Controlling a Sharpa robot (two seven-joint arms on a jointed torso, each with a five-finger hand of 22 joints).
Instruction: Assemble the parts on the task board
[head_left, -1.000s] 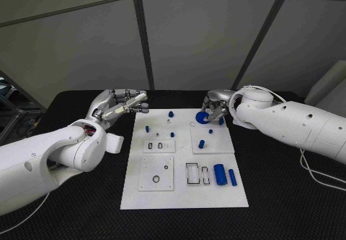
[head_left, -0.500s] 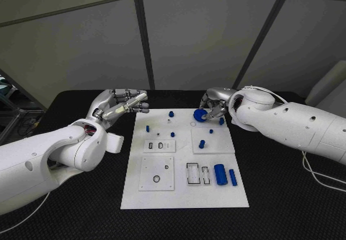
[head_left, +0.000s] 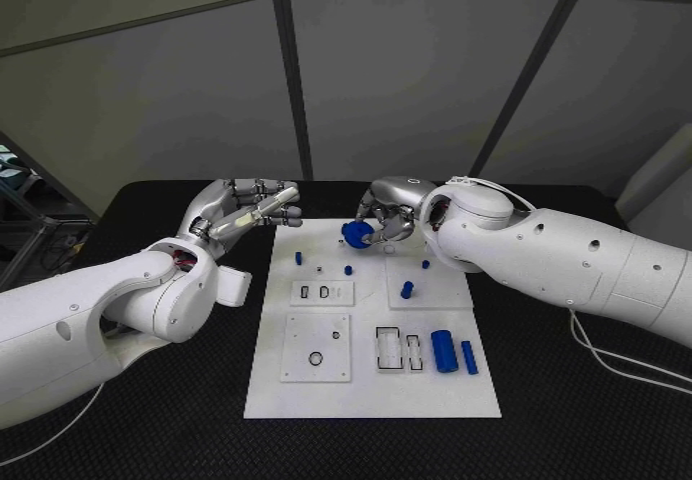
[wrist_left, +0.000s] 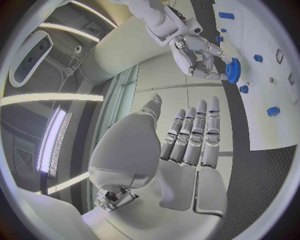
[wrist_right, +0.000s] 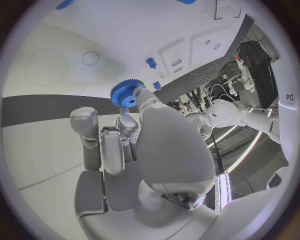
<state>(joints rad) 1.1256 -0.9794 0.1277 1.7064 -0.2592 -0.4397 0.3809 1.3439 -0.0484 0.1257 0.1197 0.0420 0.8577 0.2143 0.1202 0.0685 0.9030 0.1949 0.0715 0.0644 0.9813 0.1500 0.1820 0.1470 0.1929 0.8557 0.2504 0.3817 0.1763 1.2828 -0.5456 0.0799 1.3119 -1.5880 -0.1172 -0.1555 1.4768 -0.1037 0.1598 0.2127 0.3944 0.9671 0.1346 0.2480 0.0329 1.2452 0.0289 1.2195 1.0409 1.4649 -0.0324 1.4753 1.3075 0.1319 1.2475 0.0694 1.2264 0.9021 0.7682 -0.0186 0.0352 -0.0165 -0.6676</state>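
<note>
While right hand (head_left: 384, 222) fingers pinch blue gear (head_left: 356, 232), left hand (head_left: 242, 210) released, black table (head_left: 577, 420), grey wall panels (head_left: 404, 90).

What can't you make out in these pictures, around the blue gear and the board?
- Head view: the right hand covers part of the blue gear, so which fingers pinch it is unclear.
- Head view: whatever lies on the task board directly under the gear is hidden.
- Left wrist view: the left hand blocks the table beneath it.

Gear (head_left: 356, 232) seemingly above task board (head_left: 371, 390)
</note>
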